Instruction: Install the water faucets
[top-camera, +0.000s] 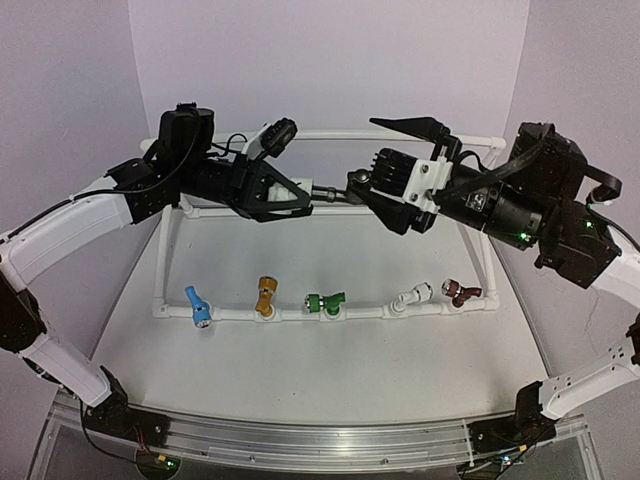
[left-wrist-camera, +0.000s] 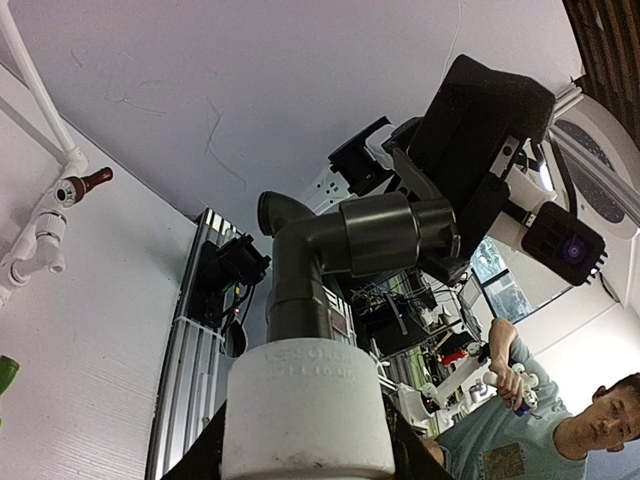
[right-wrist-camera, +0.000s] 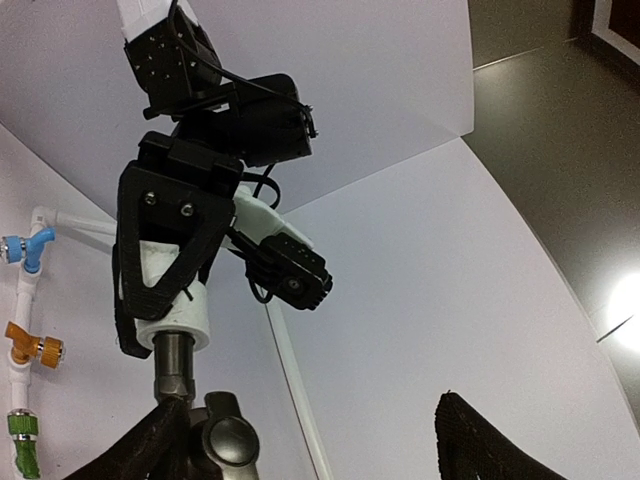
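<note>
My left gripper (top-camera: 303, 197) is shut on the white plastic fitting (top-camera: 316, 192) of the dark grey metal faucet (top-camera: 345, 190) and holds it level in the air above the pipe frame. In the left wrist view the fitting (left-wrist-camera: 305, 410) sits between my fingers and the grey faucet (left-wrist-camera: 340, 250) sticks out beyond it. My right gripper (top-camera: 373, 160) is wide open around the faucet's lever end. In the right wrist view one finger (right-wrist-camera: 150, 450) lies against the faucet (right-wrist-camera: 215, 435) and the other finger (right-wrist-camera: 490, 440) stands far off. Blue (top-camera: 197, 305), gold (top-camera: 265, 297), green (top-camera: 325, 302), white (top-camera: 412, 295) and maroon (top-camera: 462, 292) faucets sit on the front pipe.
A white PVC pipe frame (top-camera: 170, 240) stands on the white table, with a rear rail (top-camera: 330, 135) behind both grippers. White walls close in the back and sides. A metal rail (top-camera: 300, 435) runs along the near edge.
</note>
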